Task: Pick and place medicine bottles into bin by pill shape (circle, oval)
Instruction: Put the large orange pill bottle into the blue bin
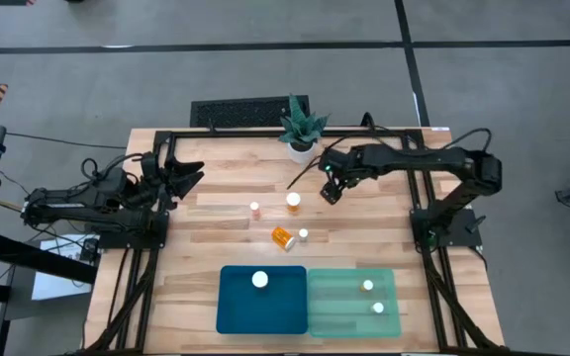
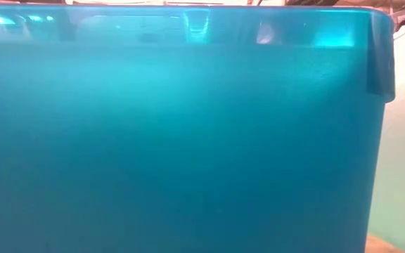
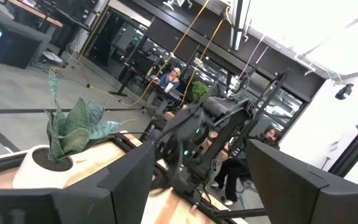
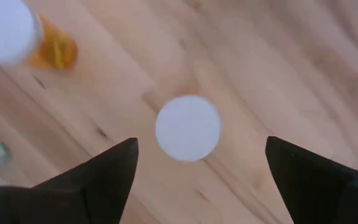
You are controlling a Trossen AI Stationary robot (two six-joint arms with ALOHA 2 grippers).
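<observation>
1. Far left of the table, the left gripper (image 1: 188, 178) waits over the table's left edge, arm folded back; fingers part open, nothing between them.
2. Left wrist view: the two dark fingers (image 3: 126, 180) stand well apart, looking past the potted plant (image 3: 61, 140) toward the right arm (image 3: 210, 124); people sit in the room beyond.
3. Mid table, bare wood: narrow upright bottle (image 1: 255, 208), then wider upright bottle (image 1: 293, 202) just right of it.
4. Nearer the trays, one bottle lies on its side (image 1: 283, 237), amber body showing; small upright bottle (image 1: 304, 234) just beside it on the right.
5. Blue tray (image 1: 236, 307) at the front edge holds one bottle, white cap up (image 1: 260, 280), near its back wall. Low view is filled by the blue tray's wall (image 2: 174, 140).
6. Mint green tray (image 1: 389, 321) touches the blue one on the right; two bottles in it, one (image 1: 367, 286) farther back, one (image 1: 377, 308) nearer the front, close together on its right half.
7. Right gripper (image 1: 331, 191) hangs over the wood right of the wider upright bottle, below the plant (image 1: 300, 124); pointing down.
8. Right wrist view: fingers (image 4: 104, 180) open wide, holding nothing; a white cap (image 4: 188, 127) sits on the wood between them, untouched. Another capped bottle (image 4: 17, 37) at the corner.
</observation>
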